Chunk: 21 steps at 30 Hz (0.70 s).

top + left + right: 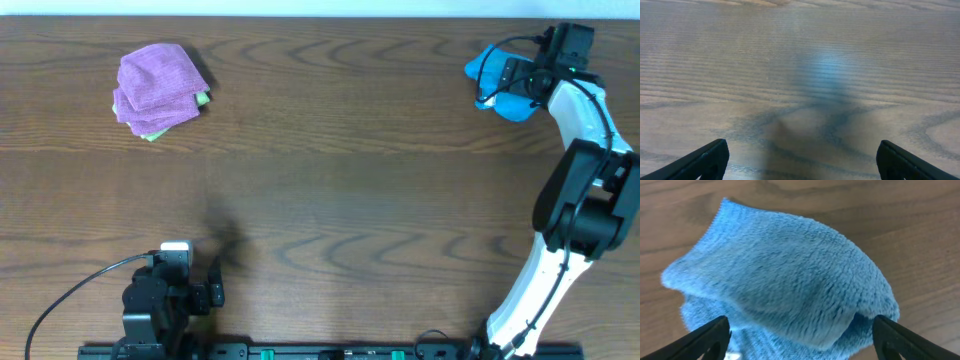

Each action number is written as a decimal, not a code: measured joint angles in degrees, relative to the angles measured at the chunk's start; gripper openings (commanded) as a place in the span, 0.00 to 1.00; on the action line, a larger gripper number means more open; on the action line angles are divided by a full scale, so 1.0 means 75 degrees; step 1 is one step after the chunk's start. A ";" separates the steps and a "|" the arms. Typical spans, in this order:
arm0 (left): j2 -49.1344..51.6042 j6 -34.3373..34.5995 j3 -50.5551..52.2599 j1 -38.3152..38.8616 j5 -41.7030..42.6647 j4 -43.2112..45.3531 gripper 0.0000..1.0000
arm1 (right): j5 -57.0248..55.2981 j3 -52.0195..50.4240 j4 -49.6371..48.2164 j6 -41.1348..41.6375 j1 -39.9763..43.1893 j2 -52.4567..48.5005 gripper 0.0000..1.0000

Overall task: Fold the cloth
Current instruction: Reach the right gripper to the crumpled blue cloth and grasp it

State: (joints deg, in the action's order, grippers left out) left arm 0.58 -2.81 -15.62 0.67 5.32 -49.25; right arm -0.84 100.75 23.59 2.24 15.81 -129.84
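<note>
The sky-blue terry cloth lies bunched in a heap at the table's far right. It fills the right wrist view, with a bit of white tag at the bottom left. My right gripper is open, its fingers spread wide on either side of the heap, right over it. My left gripper is open and empty near the table's front edge at the left; its wrist view shows only bare wood between the fingers.
A purple cloth lies folded on a light green cloth at the far left of the table. The right arm reaches along the right side. A black rail runs along the front edge.
</note>
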 measured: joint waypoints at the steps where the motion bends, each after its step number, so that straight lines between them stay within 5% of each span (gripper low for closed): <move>1: 0.0000 0.0000 0.0000 0.0000 0.0000 0.0000 0.95 | -0.0003 0.0000 -0.0073 -0.0009 0.0023 -0.0061 0.80; 6: 0.0000 0.0000 0.0000 0.0000 0.0000 0.0000 0.95 | 0.0000 0.0000 -0.0303 -0.0009 0.0090 -0.0259 0.59; 11: 0.0000 0.0000 0.0000 0.0000 0.0000 0.0000 0.95 | 0.0041 0.0000 -0.0335 -0.0020 0.0114 -0.0268 0.01; 21: 0.0000 0.0000 0.0000 0.0000 0.0000 0.0000 0.95 | 0.0137 -0.0003 0.0414 -0.0087 0.0108 0.0347 0.01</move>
State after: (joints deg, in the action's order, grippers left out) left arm 0.58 -2.81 -15.62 0.67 5.32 -49.25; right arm 0.19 100.73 26.70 1.58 16.62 -127.24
